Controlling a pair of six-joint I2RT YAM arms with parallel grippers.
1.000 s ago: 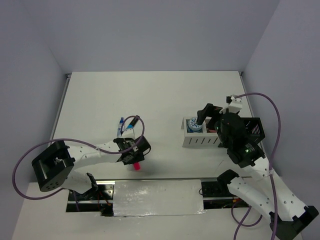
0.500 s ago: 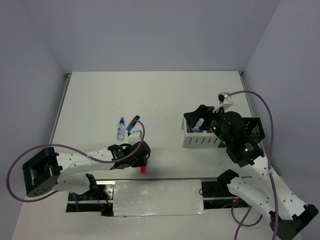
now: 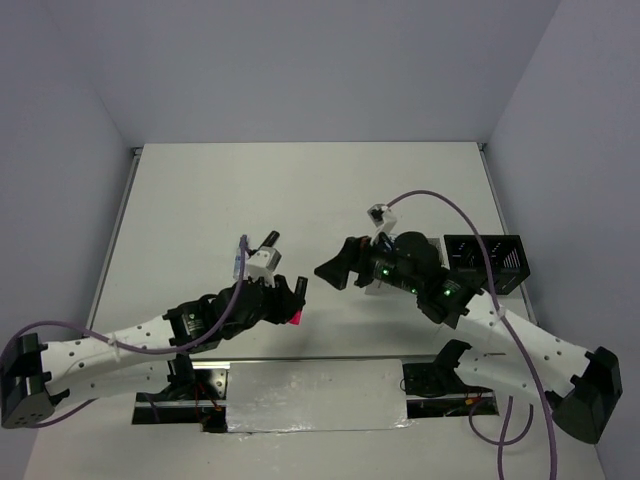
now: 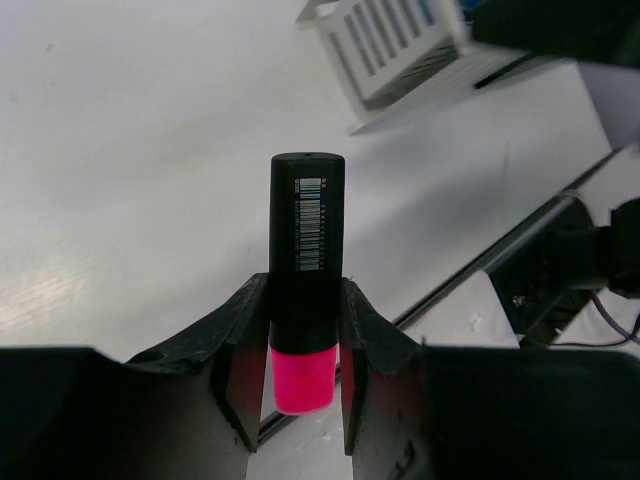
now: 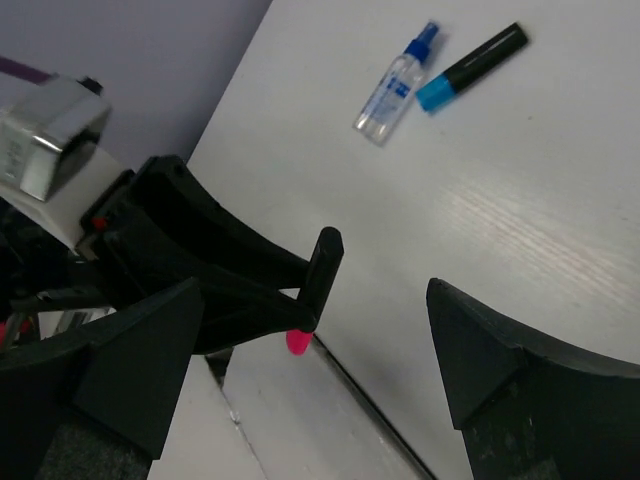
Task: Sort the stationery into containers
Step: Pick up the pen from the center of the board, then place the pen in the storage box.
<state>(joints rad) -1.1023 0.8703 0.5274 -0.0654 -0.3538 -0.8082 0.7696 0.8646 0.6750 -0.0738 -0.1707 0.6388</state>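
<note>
My left gripper is shut on a pink marker, black barcoded body pointing forward and pink end between the jaws. In the top view it holds the marker above the table's near half. My right gripper is open and empty, facing the left gripper from a short way off. In the right wrist view its fingers stand wide apart with the held marker between them, farther off. The white slatted organizer is mostly hidden behind the right arm in the top view. The black mesh box stands at the right.
A clear blue-capped bottle and a blue marker lie side by side on the table left of centre. A grey strip with a dark slot runs along the near edge between the arm bases. Walls close in the table on both sides.
My left gripper has swung right and risen with the pink marker. My right gripper has left the white organizer and moved left, now facing the left gripper.
</note>
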